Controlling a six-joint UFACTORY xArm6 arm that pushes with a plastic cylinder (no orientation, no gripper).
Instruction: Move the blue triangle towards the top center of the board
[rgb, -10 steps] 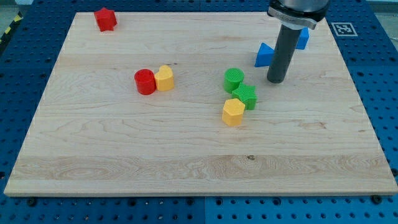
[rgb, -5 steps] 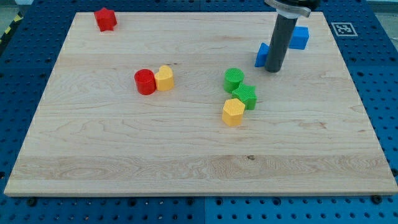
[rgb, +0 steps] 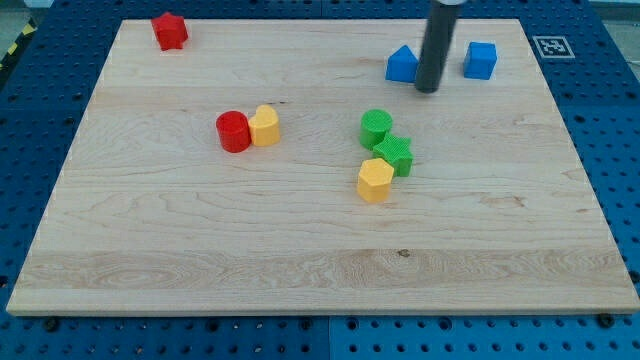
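The blue triangle (rgb: 402, 64) lies near the view's top edge of the wooden board (rgb: 180, 250), right of centre. My tip (rgb: 428, 89) is down on the board right against the triangle's right side, slightly below it. A blue cube (rgb: 480, 60) sits to the right of the rod, apart from it.
A red star-like block (rgb: 169, 30) is at the top left. A red cylinder (rgb: 233, 131) touches a yellow block (rgb: 265, 126) left of centre. Two green blocks (rgb: 376, 127) (rgb: 395, 154) and a yellow hexagon (rgb: 375, 179) cluster below the tip.
My tip has moved up and left. The blue triangle has slid up and left with it, away from the blue cube. The other blocks have not moved.
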